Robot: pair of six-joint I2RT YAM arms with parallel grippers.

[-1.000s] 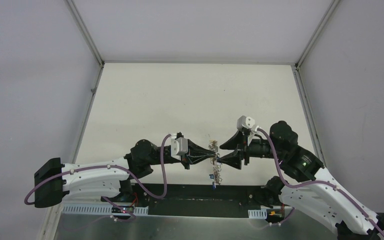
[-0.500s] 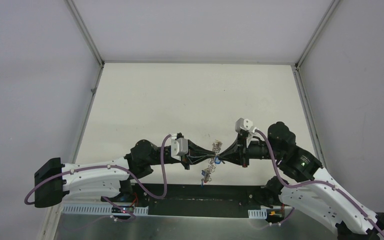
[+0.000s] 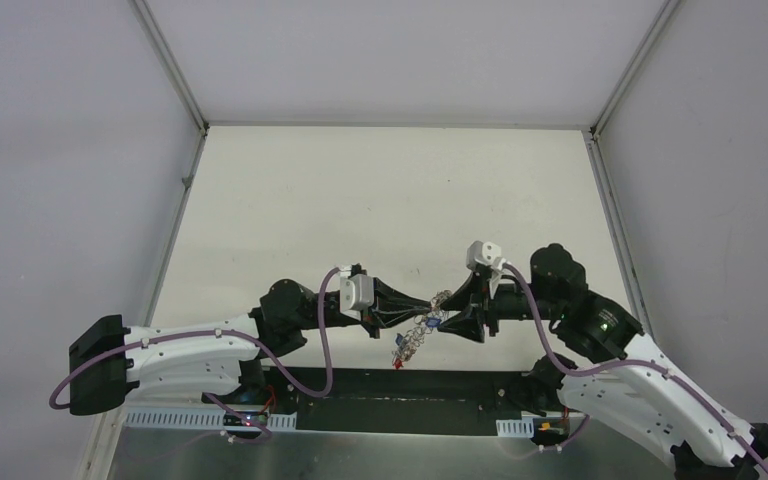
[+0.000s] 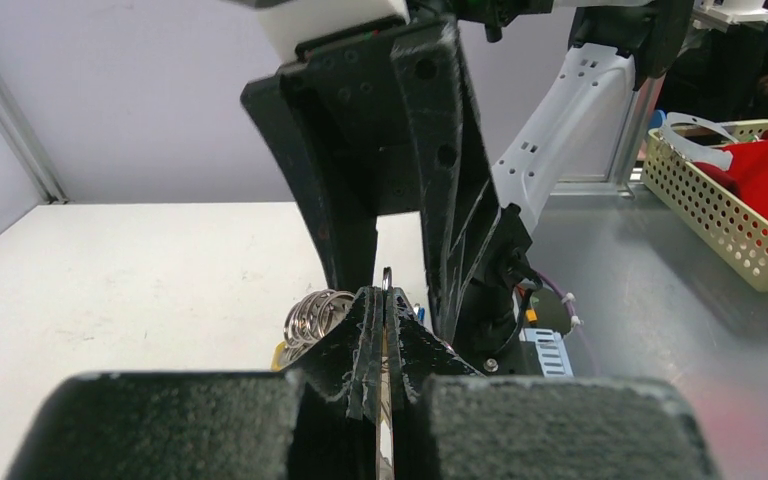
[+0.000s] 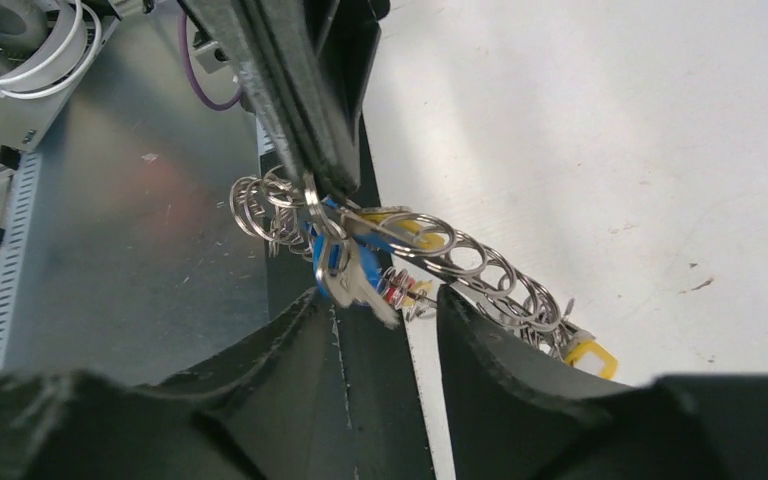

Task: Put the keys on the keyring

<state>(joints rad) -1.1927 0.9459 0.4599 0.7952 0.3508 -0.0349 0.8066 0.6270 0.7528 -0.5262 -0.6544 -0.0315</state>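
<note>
The keyring (image 5: 460, 258), a chain of linked silver rings, hangs in the air between my two grippers. My left gripper (image 4: 385, 300) is shut on one thin ring of it, with more rings (image 4: 315, 312) bunched to the left of its tips. A silver key with a blue tag (image 5: 345, 270) dangles from the ring at the tip of my left gripper; my right gripper's fingers stand apart and pinch nothing. A yellow-tagged key (image 5: 590, 355) hangs at the chain's far end. In the top view the grippers meet tip to tip and the keys (image 3: 405, 345) droop below them.
The white table (image 3: 390, 200) lies beyond the grippers, fenced by grey walls. Below them is the metal base plate (image 5: 110, 250). A yellow perforated basket (image 4: 750, 190) holding red items sits at the right of the left wrist view.
My right gripper closed at the keyring and has opened again. The hanging keys swung left and the right arm edged left and down. The left gripper stayed shut.
</note>
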